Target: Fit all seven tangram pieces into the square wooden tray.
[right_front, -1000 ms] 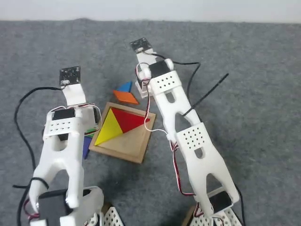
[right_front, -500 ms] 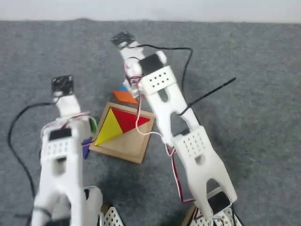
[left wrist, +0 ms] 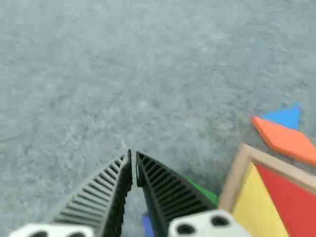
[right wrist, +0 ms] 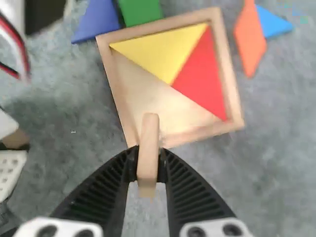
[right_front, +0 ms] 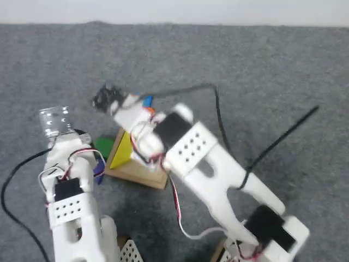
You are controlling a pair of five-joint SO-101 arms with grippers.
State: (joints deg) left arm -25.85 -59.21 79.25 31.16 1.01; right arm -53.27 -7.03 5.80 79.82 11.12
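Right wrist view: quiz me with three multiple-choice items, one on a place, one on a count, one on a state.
1. Where is the orange parallelogram piece?
A) inside the square wooden tray
B) on the grey carpet outside it
C) in a hand

2. How many coloured pieces lie in the tray?
A) two
B) none
C) four

3. The right hand is:
A) open, empty
B) shut, empty
C) shut on a plain wooden piece

1 B: it lies beyond the tray's rim, beside the light blue triangle.
2 A: the yellow triangle and the red triangle.
3 C: the piece sits clamped between its jaws.
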